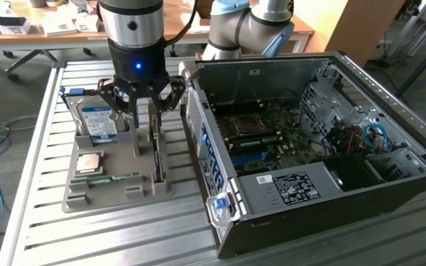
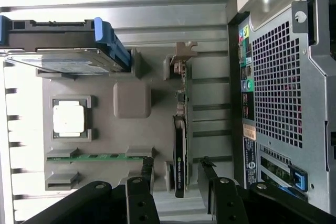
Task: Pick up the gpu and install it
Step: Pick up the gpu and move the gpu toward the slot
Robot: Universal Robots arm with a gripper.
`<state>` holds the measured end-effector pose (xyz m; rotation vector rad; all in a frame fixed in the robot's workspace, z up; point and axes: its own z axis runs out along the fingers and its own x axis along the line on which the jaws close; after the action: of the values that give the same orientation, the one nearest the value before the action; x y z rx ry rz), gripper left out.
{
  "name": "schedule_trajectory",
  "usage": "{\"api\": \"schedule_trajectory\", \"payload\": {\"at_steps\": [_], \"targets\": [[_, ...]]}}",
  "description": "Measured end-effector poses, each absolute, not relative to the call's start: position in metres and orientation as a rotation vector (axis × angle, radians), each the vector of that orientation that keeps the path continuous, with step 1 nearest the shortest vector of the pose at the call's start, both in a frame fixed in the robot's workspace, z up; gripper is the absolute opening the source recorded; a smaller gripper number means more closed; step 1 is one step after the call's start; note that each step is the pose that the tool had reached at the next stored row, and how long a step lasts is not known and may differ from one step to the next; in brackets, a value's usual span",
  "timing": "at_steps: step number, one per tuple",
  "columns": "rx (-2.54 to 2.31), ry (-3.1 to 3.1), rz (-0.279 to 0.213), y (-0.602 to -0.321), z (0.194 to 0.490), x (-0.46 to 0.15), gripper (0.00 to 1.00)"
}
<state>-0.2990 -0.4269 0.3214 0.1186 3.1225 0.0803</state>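
The gripper (image 1: 148,112) is hovering with its fingers (image 2: 209,174) spread wide and holding nothing, straddling the graphics card (image 1: 156,151) that is standing on edge in a slot of the grey tray (image 1: 117,197), beside the open computer case (image 1: 272,66). Gripping well is likely depending on centring the thin board between both fingers and closing squarely. The wrist view is revealing this alignment, while the exterior view is revealing the motherboard (image 1: 272,133) inside the case.

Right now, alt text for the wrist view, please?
The open gripper hangs over the gpu, one finger on each side, the card standing on edge in a grey holder. Hard drive, processor and memory stick share it.
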Motion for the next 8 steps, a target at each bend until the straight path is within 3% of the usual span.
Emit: {"api": "schedule_trajectory", "payload": {"at_steps": [8], "targets": [[0.119, 3.122, 0.081, -0.4269, 0.3161, -0.2990, 0.47]]}}
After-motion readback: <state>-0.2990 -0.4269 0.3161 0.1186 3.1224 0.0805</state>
